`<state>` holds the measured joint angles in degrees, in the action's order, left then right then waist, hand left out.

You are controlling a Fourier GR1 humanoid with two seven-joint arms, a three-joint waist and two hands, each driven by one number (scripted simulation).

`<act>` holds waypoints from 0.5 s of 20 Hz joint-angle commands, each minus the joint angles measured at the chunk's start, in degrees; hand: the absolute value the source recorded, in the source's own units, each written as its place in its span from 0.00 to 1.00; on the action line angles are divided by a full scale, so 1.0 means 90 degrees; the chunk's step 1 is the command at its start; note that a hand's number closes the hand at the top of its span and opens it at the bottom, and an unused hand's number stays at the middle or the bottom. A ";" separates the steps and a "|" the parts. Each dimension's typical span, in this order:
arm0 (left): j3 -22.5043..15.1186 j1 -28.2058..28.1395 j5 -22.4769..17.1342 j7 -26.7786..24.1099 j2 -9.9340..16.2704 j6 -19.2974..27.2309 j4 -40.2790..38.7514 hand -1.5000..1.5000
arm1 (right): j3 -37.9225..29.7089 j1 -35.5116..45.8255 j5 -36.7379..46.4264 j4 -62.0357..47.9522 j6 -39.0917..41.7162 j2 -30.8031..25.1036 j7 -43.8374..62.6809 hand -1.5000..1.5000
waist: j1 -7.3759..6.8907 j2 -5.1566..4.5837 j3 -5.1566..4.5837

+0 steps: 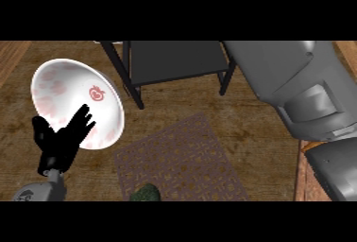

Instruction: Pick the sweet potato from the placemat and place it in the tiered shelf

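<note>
Head view, only view. No readable writing or brand anywhere; the one mark is a small red emblem (96, 93) on the white bowl (63, 80), shape too small to read, with faint pink blotches around it.

Counts: one bowl, one placemat (182, 158), one tiered shelf (174, 59), one dark green lumpy object (146, 194), one hand of mine visible.

My left hand (64, 137) shows at the lower left, black, fingers up and spread, relaxed, holding nothing. It overlaps the lower edge of the bowl in view; I cannot tell whether it touches it. Grey wrist below it at the bottom edge.

My right hand is out of the picture. Only the big grey right forearm (307, 90) shows, filling the upper right and running down toward the right edge, with a darker grey segment below it. Whether that hand is released or grasping, I cannot tell.

The shelf stands at top centre: dark frame, black legs, flat dark grey level, nothing seen on it. The placemat lies just below it on the wooden counter (21, 123), brown lattice weave, tilted.

The green object rests at the placemat's lower edge, cut by the frame bottom. It is the sweet potato.
</note>
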<state>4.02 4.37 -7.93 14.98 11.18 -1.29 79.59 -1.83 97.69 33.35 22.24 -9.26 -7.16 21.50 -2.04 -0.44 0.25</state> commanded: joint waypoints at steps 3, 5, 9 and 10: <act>-0.0038 0.0074 0.0115 0.0367 -0.0096 0.0208 -0.0272 0.50 | -0.0624 -0.0200 -0.0446 0.0110 -0.0879 0.0145 -0.0087 0.00 | 0.0063 -0.0019 -0.0032; -0.0148 -0.0016 0.0221 0.0227 -0.0171 0.0221 -0.0229 0.50 | -0.0982 -0.0089 -0.0768 0.0141 -0.0923 0.0063 -0.0135 0.00 | 0.0025 -0.0033 -0.0033; -0.0096 -0.0156 0.0212 0.0049 -0.0202 0.0178 -0.0394 0.50 | -0.1436 -0.0072 -0.1231 0.0303 -0.0992 0.0061 -0.0144 0.00 | 0.0069 -0.0016 -0.0034; -0.0052 -0.0230 0.0128 0.0130 -0.0143 0.0116 -0.0219 0.50 | -0.1578 -0.0050 -0.1422 0.0510 -0.1020 0.0138 -0.0132 0.00 | 0.0092 0.0017 -0.0030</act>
<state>3.95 3.89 -6.91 15.11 10.50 -0.10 79.99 -12.13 97.28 24.58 24.65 -17.01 -6.25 20.83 -1.69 -0.26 0.42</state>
